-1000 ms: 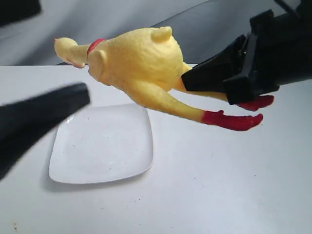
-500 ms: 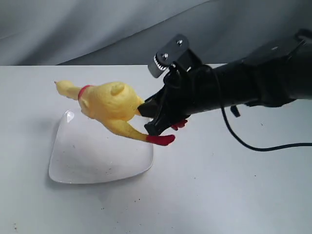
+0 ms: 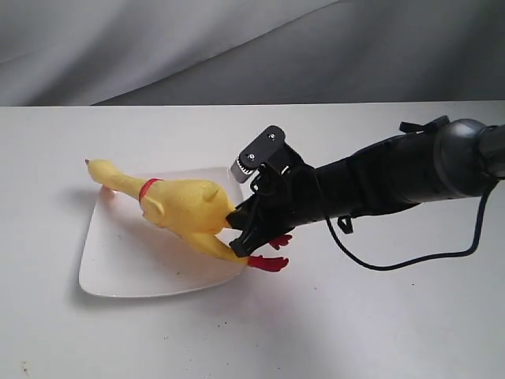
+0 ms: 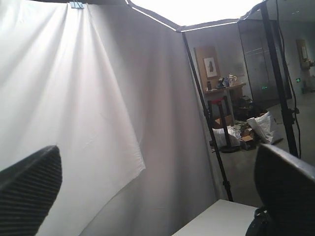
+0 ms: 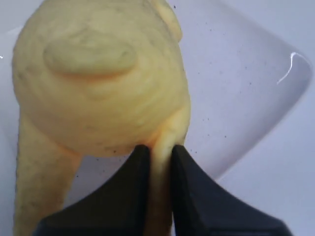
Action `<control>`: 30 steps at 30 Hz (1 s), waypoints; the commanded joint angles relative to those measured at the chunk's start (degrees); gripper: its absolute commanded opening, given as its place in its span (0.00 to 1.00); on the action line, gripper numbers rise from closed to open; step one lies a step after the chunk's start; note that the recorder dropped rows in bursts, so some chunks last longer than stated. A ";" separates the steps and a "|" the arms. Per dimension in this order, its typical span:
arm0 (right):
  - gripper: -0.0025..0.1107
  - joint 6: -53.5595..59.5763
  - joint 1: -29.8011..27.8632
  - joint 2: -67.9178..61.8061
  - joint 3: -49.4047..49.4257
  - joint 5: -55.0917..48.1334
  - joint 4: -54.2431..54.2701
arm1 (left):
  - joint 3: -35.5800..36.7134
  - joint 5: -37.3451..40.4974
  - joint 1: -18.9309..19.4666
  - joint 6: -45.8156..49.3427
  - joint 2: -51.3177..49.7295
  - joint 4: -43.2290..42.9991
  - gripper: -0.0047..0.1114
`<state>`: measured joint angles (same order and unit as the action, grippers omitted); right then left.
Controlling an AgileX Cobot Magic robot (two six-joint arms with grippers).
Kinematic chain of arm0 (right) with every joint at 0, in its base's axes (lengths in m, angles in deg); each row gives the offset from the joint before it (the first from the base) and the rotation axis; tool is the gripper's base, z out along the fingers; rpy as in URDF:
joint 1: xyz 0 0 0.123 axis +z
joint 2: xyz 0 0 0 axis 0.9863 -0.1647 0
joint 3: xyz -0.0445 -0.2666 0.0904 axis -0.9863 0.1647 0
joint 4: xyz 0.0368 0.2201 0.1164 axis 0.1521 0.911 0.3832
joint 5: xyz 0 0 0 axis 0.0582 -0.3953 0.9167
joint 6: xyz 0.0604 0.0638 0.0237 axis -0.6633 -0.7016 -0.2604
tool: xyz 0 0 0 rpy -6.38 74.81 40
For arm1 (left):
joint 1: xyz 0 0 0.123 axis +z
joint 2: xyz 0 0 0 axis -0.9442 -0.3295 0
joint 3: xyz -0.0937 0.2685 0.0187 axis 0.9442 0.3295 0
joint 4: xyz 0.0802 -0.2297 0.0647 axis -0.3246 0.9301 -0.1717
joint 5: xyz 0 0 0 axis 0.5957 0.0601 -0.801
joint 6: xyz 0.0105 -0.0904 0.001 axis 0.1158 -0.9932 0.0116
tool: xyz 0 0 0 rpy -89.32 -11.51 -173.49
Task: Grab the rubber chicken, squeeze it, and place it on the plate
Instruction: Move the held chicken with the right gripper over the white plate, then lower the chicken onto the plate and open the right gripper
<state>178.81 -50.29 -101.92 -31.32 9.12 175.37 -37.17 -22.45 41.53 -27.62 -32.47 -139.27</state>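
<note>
Sinking lower; rubber chicken (image 3: 177, 209) now over plate (image 3: 118, 268)

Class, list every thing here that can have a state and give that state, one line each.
rubber chicken: on or just above the plate, one leg gripped.
plate: flat on the table, under the chicken.
right gripper: shut on the chicken's leg.
left gripper: open, empty.
</note>
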 commanded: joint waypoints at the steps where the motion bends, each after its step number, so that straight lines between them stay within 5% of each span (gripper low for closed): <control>1: 0.28 -3.61 0.08 -0.78 -0.21 2.52 -0.61 | -0.15 2.75 -0.04 -0.38 0.22 0.43 0.92; 4: 0.51 -8.72 0.08 0.25 -0.21 2.82 -6.11 | -0.15 4.50 -0.04 -0.38 0.22 0.43 0.92; 7: 0.57 -19.62 0.08 3.68 -0.21 3.93 -19.89 | -0.15 6.08 -0.04 -0.48 0.22 0.43 0.89; 10: 0.48 -37.22 0.08 10.73 -0.21 3.42 -39.29 | -0.15 6.90 -0.04 -0.48 0.22 0.43 0.73; 14: 0.19 -56.60 0.08 22.39 -0.21 -1.14 -57.93 | -0.15 6.90 -0.04 -0.48 0.22 0.43 0.41; 16: 0.04 -59.52 0.08 27.90 -0.21 -2.78 -61.63 | -0.15 6.90 -0.04 -0.48 0.22 0.43 0.24; 19: 0.02 -59.60 0.08 36.55 -0.21 -3.68 -61.64 | -0.15 6.90 -0.04 -0.48 0.22 0.43 0.04; 30: 0.02 -63.06 0.08 60.12 -0.21 -3.84 -61.21 | -0.15 6.90 -0.04 -0.29 0.22 0.43 0.05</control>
<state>116.45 -50.29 -45.77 -31.43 5.90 114.42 -37.17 -16.32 41.53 -27.62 -32.37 -139.27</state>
